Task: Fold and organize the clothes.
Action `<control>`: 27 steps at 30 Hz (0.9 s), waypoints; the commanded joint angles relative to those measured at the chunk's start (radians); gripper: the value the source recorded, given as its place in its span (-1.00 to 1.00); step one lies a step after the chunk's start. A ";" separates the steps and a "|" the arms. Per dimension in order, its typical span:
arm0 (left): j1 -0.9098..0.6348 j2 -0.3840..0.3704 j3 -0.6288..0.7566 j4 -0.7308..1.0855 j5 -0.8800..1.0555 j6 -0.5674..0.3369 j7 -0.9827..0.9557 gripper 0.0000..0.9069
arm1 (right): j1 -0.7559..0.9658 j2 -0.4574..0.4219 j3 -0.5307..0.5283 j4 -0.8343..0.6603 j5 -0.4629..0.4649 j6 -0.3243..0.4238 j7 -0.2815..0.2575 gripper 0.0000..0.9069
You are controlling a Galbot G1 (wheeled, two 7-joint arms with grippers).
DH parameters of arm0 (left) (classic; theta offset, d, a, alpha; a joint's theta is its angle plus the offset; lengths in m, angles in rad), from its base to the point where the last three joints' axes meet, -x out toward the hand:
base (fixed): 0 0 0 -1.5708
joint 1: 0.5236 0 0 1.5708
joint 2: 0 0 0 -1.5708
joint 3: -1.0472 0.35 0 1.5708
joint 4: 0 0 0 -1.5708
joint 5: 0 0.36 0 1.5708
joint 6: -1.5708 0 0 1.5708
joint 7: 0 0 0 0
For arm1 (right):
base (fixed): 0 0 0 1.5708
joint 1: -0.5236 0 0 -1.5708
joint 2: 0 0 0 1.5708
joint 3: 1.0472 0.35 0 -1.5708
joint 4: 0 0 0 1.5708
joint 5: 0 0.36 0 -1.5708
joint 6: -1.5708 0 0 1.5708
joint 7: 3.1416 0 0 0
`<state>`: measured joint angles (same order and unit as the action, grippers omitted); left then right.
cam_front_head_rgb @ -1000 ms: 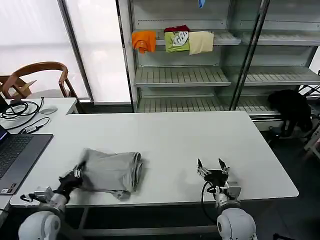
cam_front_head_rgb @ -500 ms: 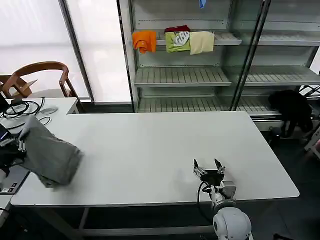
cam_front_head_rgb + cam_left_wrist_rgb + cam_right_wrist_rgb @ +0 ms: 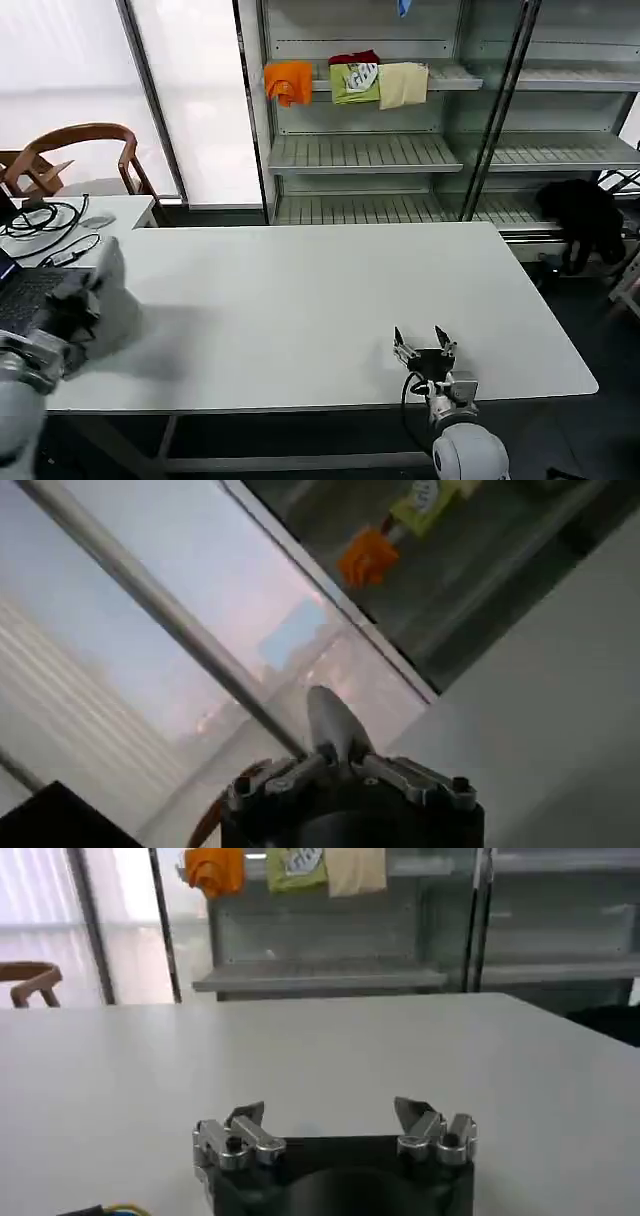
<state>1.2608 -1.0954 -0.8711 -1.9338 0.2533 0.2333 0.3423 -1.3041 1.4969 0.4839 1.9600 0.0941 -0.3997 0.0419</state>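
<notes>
At the table's near edge, the right gripper [image 3: 423, 343] hovers low with jaws spread, nothing between them. Well to its left, the left gripper [image 3: 72, 302] appears to pinch a grey shirt [image 3: 112, 300], bunched and blurred, at the white table [image 3: 330, 290]'s left edge beside a laptop [image 3: 25, 295]. The tabletop between lies bare; shelves [image 3: 365, 150] stand beyond.

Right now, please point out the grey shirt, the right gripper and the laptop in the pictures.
grey shirt [image 3: 112, 300], head view, on the bunched cloth at the table's left edge.
right gripper [image 3: 424, 343], head view, midway between its open fingertips.
laptop [image 3: 28, 292], head view, on its keyboard.
</notes>
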 commanded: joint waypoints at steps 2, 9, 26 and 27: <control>0.016 -0.419 0.492 0.047 0.260 -0.115 -0.275 -0.96 | -0.009 -0.019 0.018 0.004 0.013 0.006 0.003 1.00; -0.087 -0.391 0.602 0.069 -0.091 0.011 -0.325 -0.96 | -0.022 -0.020 0.016 0.034 0.017 0.004 0.004 1.00; -0.224 -0.548 0.750 0.271 -0.322 0.101 -0.413 1.00 | -0.022 0.007 -0.031 0.128 0.062 -0.072 -0.041 1.00; -0.217 -0.548 0.750 0.254 -0.328 0.096 -0.416 1.00 | -0.011 0.017 -0.037 0.125 0.080 -0.080 -0.039 1.00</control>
<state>1.0830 -1.5434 -0.2301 -1.7413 0.0301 0.3024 -0.0048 -1.3301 1.4893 0.4688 2.0530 0.1260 -0.4376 0.0122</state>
